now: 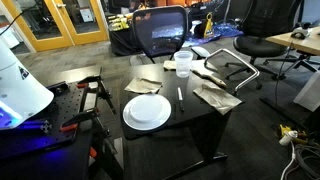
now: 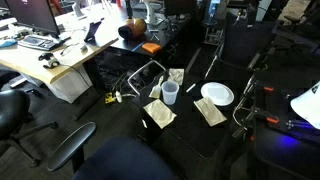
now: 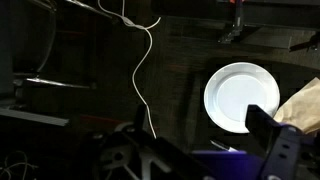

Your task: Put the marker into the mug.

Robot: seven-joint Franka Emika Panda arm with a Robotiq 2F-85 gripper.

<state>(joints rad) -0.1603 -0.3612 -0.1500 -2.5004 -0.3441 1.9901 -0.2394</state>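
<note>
The marker (image 1: 181, 94) is a short thin stick lying on the black table (image 1: 190, 125), between the white plate (image 1: 147, 111) and the mug. It also shows in an exterior view (image 2: 190, 88). The mug (image 1: 183, 64) is a pale translucent tumbler standing upright near the table's far edge; it also shows in an exterior view (image 2: 171, 93). In the wrist view my gripper (image 3: 200, 140) is open and empty, well above the scene, with the plate (image 3: 243, 97) at the tip of its right finger. The mug is out of the wrist view.
Crumpled paper sheets (image 1: 215, 97) (image 1: 150, 85) lie around the plate, and one shows in the wrist view (image 3: 305, 105). Office chairs (image 1: 160, 35) stand behind the table. A clamp stand (image 1: 90, 95) is beside the robot base. A white cable (image 3: 140, 70) runs over the floor.
</note>
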